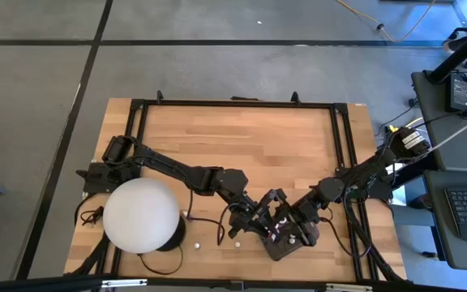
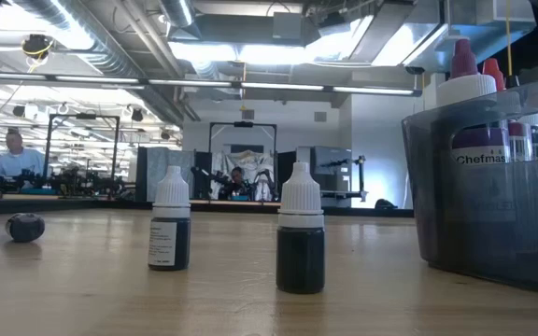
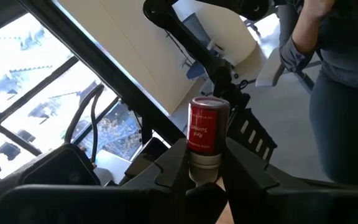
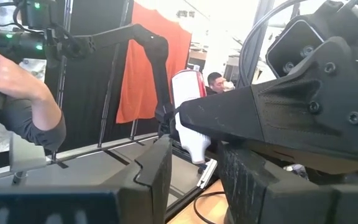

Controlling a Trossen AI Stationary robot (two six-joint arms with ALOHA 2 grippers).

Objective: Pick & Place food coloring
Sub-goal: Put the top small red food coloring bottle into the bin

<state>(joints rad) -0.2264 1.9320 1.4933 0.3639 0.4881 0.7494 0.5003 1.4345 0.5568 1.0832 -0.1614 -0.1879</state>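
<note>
While my left gripper (image 3: 205, 177) clamps a red-labelled food coloring bottle (image 3: 206, 135), my right gripper (image 1: 305, 229) sits beside it above the tray (image 1: 280, 248).
The right one is part open. Two white-capped bottles (image 2: 170, 231) stand on the table (image 2: 82, 289); one in the tray reads "Chefmas" (image 2: 480, 159).

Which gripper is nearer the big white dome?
Left. The left gripper, shut on a red-labelled bottle, sits well right of the white dome; the right gripper is farther right, over the grey tray.
</note>
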